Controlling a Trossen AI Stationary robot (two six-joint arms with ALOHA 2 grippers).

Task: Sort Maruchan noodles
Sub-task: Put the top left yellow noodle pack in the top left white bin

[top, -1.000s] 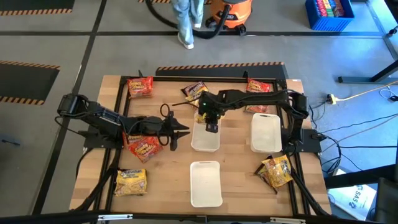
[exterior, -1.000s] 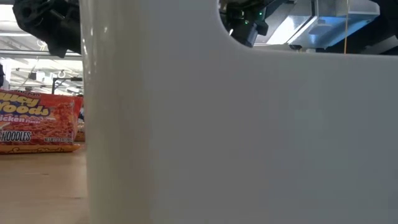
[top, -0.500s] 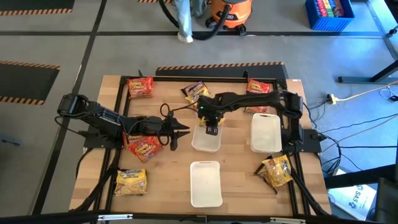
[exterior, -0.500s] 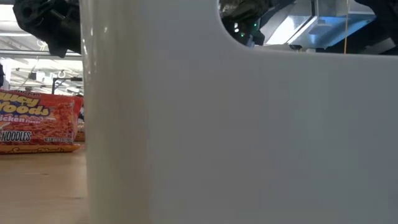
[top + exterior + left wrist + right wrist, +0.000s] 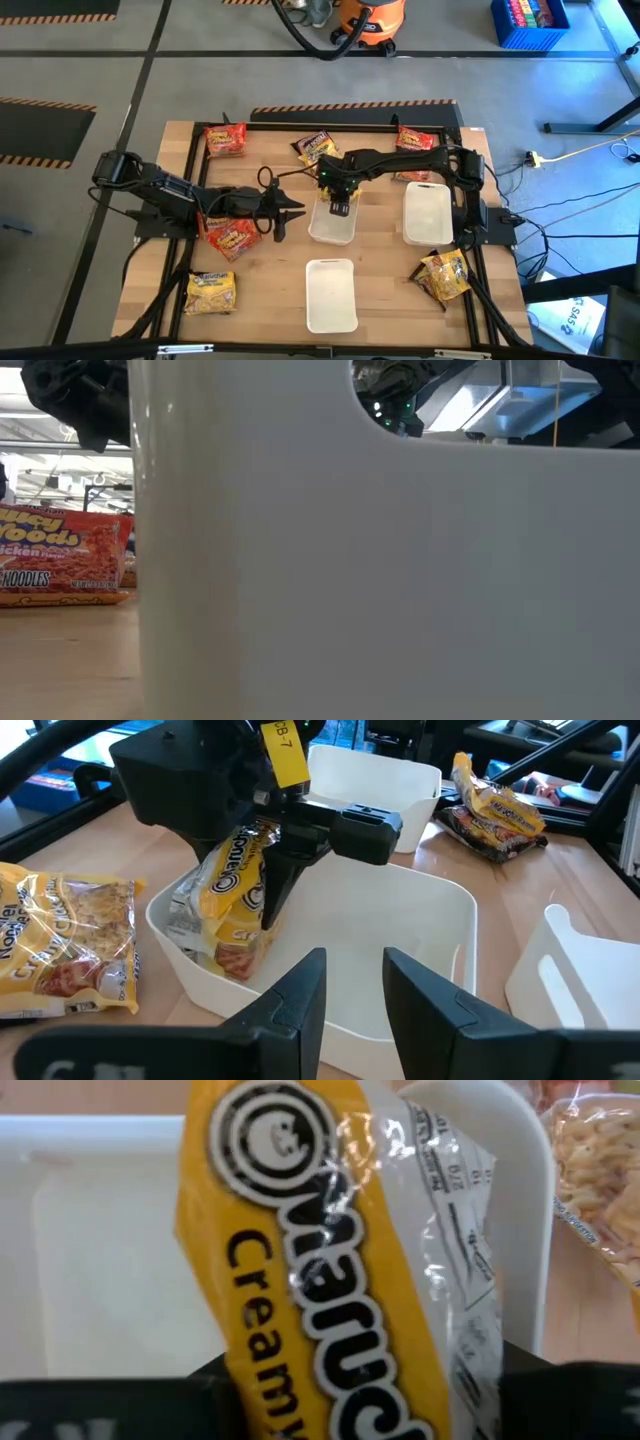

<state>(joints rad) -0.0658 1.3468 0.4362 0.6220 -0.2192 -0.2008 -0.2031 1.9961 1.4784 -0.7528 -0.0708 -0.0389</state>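
Early going — right gripper [image 5: 265,870] clamped on yellow packet [image 5: 235,880] over centre tray [image 5: 440,935]; left gripper [image 5: 281,212] apart; many packets unsorted.

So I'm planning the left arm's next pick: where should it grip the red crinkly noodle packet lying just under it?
Probably from above, fingers across a short crimped edge of the red crinkly noodle packet: it lies flat on the wooden table, so only its rim offers purchase. The left gripper is open nearby.
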